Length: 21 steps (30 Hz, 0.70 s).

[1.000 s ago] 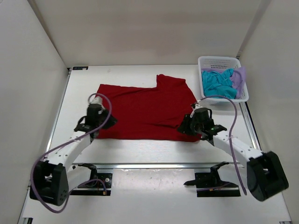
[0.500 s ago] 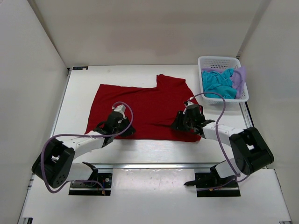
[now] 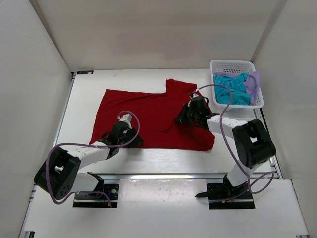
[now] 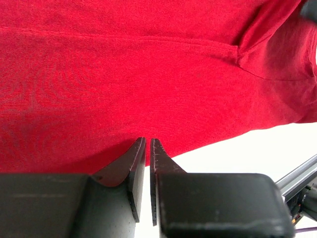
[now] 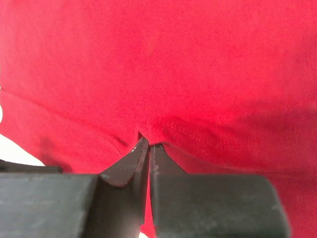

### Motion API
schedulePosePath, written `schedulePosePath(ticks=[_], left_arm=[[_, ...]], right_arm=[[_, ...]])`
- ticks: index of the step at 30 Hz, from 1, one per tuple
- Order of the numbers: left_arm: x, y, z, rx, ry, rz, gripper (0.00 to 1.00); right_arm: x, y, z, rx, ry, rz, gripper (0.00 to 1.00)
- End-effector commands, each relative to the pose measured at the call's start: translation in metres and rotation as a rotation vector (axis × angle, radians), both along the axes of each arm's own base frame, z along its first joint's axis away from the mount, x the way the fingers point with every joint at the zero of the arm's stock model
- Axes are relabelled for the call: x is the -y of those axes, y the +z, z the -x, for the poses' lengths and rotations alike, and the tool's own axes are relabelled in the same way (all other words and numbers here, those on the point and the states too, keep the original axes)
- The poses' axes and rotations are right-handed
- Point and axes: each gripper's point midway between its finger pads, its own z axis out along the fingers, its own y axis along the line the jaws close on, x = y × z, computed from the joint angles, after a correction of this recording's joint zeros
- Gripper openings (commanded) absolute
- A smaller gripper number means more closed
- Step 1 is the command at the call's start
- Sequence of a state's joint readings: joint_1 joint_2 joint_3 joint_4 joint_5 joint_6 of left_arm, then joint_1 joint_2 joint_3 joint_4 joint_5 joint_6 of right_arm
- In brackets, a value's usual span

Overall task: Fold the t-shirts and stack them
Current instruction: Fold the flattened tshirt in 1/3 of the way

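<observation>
Evenness should decide this fold: the red shirt [image 3: 153, 116] lies spread across the middle of the worktop [image 3: 84, 99], the right end effector [image 5: 148, 141] nearly shut at a crease well inside it, the left end effector [image 4: 147, 141] nearly together at its near edge, hold unclear, so both should lift level.

No readable text, label, brand, number or sign in any of my views, overhead or either wrist.
</observation>
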<state>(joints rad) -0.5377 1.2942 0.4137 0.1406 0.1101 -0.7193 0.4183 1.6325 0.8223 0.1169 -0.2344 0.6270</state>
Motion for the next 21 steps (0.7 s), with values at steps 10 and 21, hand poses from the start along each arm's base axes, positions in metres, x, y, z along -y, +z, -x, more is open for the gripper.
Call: schedulePosePath(ticks=[10, 21], left_arm=[[0.01, 0.029, -0.01, 0.074, -0.007, 0.041, 0.2], [0.011, 0.001, -0.016, -0.04, 0.006, 0.027, 0.19]], right_arm=[[-0.011, 0.035, -0.033, 0.079, 0.045, 0.009, 0.39], [0.044, -0.043, 0.078, -0.07, 0.029, 0.184, 0.02]])
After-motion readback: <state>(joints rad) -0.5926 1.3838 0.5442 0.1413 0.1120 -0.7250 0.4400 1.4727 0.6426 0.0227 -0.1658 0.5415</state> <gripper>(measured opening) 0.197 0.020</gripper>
